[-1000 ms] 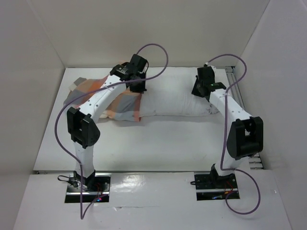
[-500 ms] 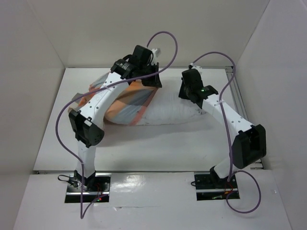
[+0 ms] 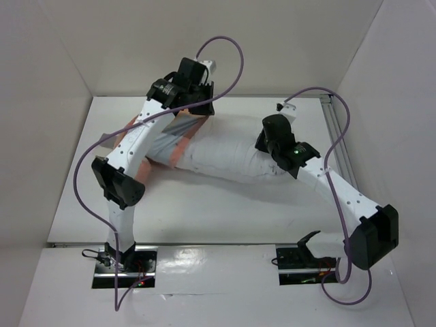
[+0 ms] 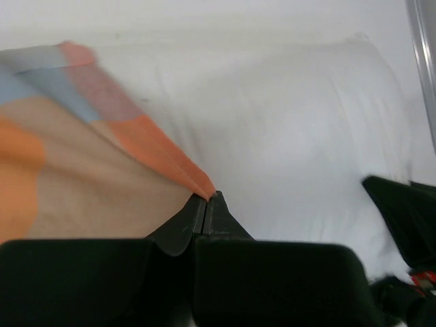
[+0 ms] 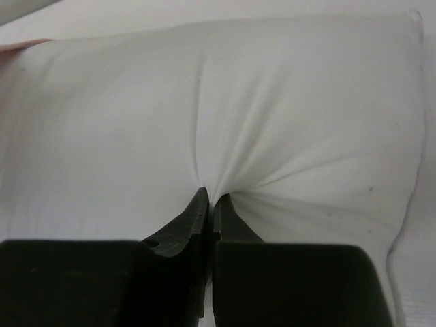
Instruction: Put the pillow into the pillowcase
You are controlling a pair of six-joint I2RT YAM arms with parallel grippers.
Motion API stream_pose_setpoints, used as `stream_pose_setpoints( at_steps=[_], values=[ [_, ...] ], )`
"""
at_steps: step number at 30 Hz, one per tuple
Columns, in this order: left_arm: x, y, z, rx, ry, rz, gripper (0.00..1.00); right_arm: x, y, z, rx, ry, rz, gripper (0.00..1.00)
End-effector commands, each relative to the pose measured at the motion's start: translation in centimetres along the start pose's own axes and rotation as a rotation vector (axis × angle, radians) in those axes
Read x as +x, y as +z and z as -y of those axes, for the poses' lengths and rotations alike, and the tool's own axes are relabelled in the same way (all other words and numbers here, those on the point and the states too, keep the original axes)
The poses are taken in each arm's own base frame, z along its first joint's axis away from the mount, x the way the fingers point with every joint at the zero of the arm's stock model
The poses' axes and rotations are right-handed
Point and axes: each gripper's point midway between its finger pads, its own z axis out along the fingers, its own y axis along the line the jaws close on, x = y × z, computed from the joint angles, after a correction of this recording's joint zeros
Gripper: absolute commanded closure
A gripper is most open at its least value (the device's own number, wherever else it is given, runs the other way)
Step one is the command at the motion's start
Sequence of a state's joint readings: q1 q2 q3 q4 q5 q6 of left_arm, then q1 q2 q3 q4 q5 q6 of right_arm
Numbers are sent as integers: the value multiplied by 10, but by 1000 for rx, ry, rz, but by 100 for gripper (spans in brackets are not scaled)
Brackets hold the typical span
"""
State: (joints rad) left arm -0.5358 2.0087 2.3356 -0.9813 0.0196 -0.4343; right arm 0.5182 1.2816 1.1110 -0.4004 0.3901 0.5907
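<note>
Checked pillowcase point(image 3: 176, 144) covers only the left end of the white pillow point(image 3: 228, 155), which lies across the far worktop point(image 3: 204, 204); most of it shows bare. The left gripper point(image 4: 206, 199) has its jaws pinched on the pillowcase's orange hem, and the right gripper point(image 5: 210, 197) has its jaws pinched on a pillow fold. Most of the sleeving looks undone.

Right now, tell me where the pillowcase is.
In the top view the pillowcase lies left of centre, at the left end of the pillow; the shut left tool pinches its orange edge.
</note>
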Motion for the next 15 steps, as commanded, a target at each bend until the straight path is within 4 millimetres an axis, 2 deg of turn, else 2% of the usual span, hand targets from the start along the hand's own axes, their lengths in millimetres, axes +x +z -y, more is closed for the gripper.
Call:
stream_pose_setpoints(
  at_steps=[1,2,3,4,5,6,7,8,9,10,11,12,13,14,15],
  values=[
    [-30,-15,4,-12,34,152,100,-49,-24,-37,-135,102,188,100],
    [-31,-18,4,-6,34,169,97,-43,-19,-35,-124,85,175,100],
    [-29,-20,-3,-19,26,164,88,-38,-12,-35,-107,73,153,100],
    [-27,-19,-13,-36,28,156,76,-36,-7,-33,-86,51,141,100],
    [-26,-20,-18,-45,22,149,56,-37,-5,-35,-80,46,133,100],
    [-24,-25,-26,-69,13,138,43,-30,2,-34,-66,23,116,100],
    [-14,-19,-31,-81,12,104,41,-27,5,-33,-60,8,109,99],
    [-18,-34,-40,-139,10,142,39,-27,6,-36,-68,-5,103,97],
    [-15,-41,-45,-162,9,146,36,-24,11,-33,-54,-13,81,95],
    [-14,-48,-50,-186,-7,168,36,-23,12,-32,-48,-26,73,86],
    [-6,-67,-64,-256,-65,205,36,-24,11,-34,-55,-39,68,82],
    [-4,-76,-70,-269,-96,228,36,-27,14,-35,-58,-35,65,78],
    [10,-76,-80,-291,-143,219,36,-25,13,-33,-53,-49,59,62],
    [13,-85,-87,-322,-164,245,36,-27,12,-37,-73,-59,56,54],
    [14,-112,-90,-337,-191,301,36,-27,12,-37,-73,-59,56,45]
  ],
)
